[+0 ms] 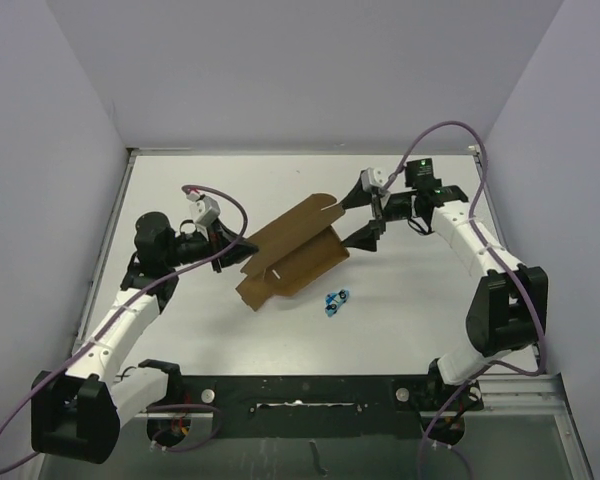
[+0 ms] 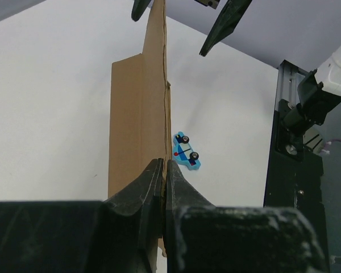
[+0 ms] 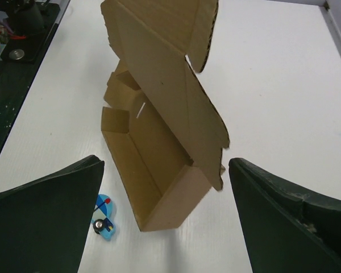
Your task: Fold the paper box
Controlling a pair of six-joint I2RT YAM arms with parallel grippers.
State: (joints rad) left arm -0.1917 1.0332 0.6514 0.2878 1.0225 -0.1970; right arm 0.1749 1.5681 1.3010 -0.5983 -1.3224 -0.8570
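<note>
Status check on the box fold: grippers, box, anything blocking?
Left gripper shut on paper box edge. Right gripper open, straddling raised flap. Box half-formed, lid panel up. Blue toy car beside it, not touching.

the paper box (image 1: 292, 250) is plain brown cardboard with no print, a shade darker inside its shadowed trough. the surface (image 1: 420, 320) is white. the small toy car (image 1: 335, 299) is bright blue with black wheels, a darker blue band and a dab of red. the left gripper (image 2: 163, 166) and right gripper (image 1: 346, 224) have dark, green-black fingers. the arms (image 1: 130, 320) are white with black joints, the cables (image 1: 445, 124) lilac. the walls (image 1: 300, 70) are pale lavender-grey.
</note>
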